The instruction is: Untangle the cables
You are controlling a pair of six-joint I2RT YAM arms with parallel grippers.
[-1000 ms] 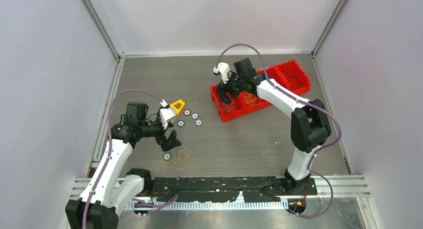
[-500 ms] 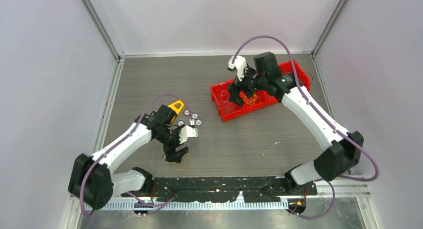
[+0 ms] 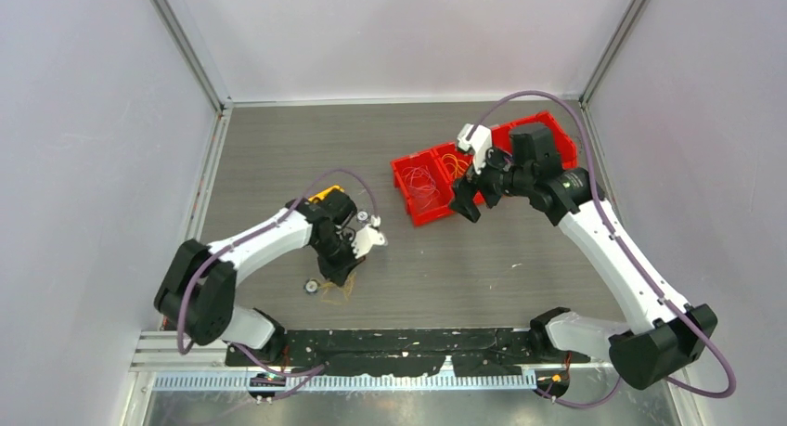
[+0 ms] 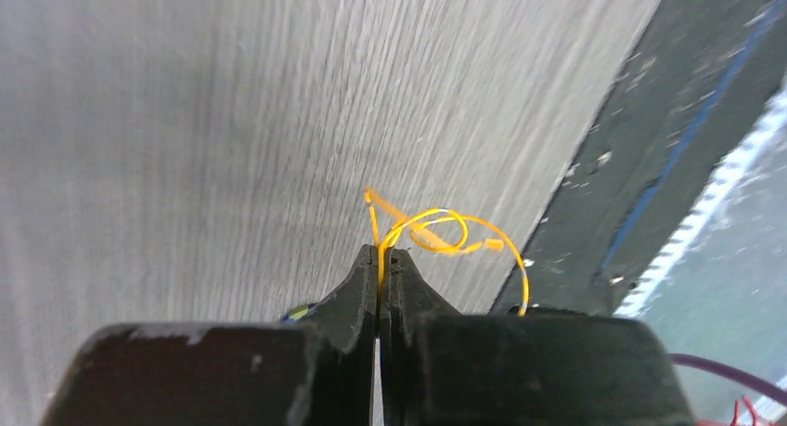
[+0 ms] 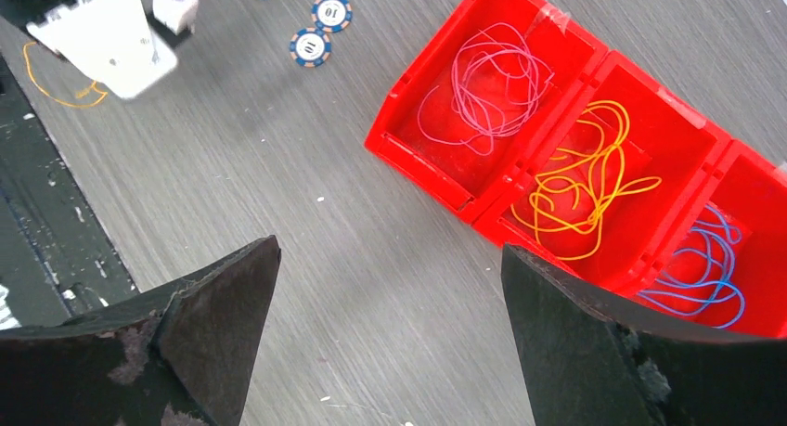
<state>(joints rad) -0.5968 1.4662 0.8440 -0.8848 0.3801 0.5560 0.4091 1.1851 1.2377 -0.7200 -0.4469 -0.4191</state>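
1 cable (image 4: 432,213) partly inside left gripper (image 4: 379,257)

I can't see where the yellow cable (image 4: 436,229) goes below the pinch of my left hand (image 4: 379,254); its far loop is blurry. Beyond my right hand (image 5: 388,251), the red bin (image 5: 436,180) runs off the edge.

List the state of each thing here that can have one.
left gripper, shut on the yellow cable
yellow cable, pinched, loops sticking out beyond the grip
right gripper, open, empty, over the table
red bin, open-topped, three compartments showing
pink cables, loose in their own compartment
binned yellow cables, loose in the middle compartment
blue cables, loose in their own compartment
poker chips, flat on the table
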